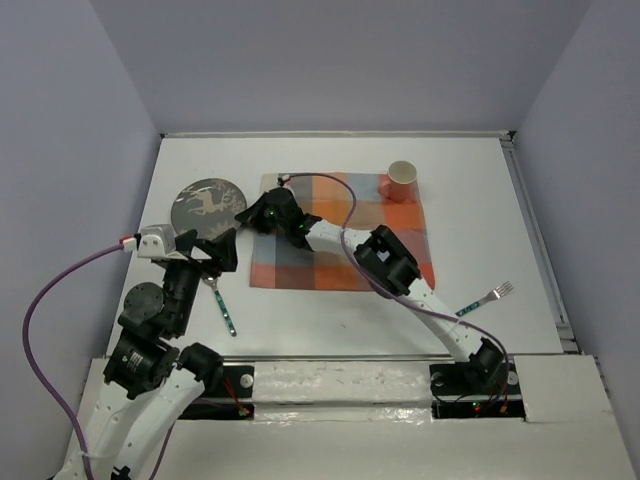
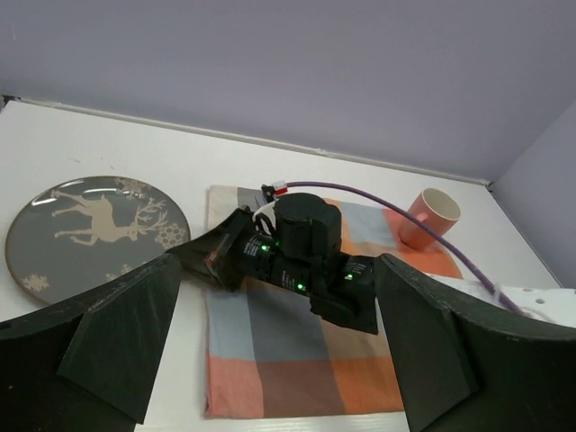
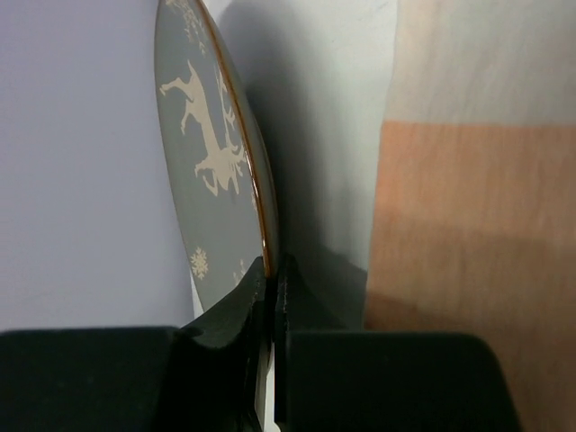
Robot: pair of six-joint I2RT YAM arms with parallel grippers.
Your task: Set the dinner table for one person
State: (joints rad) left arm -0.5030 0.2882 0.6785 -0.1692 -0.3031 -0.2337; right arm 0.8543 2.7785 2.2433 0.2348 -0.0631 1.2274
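A grey plate with a reindeer pattern [image 1: 203, 203] [image 2: 90, 229] lies on the white dinner table [image 1: 490, 220], just left of the checked cloth [image 1: 400, 238]. My right gripper [image 1: 243, 217] [image 3: 274, 265] reaches across the cloth and is shut on the plate's [image 3: 211, 153] right rim, one finger above it and one below. My left gripper [image 1: 220, 250] [image 2: 279, 360] hovers open and holds nothing, near the plate's front edge, facing the cloth [image 2: 297, 360] and the right arm's wrist [image 2: 306, 252].
An orange cup [image 1: 402, 180] [image 2: 430, 216] stands on the cloth's far right corner. A fork [image 1: 487, 298] lies at the right of the table. A green-handled utensil [image 1: 224, 308] lies in front of the left gripper. Walls enclose the table.
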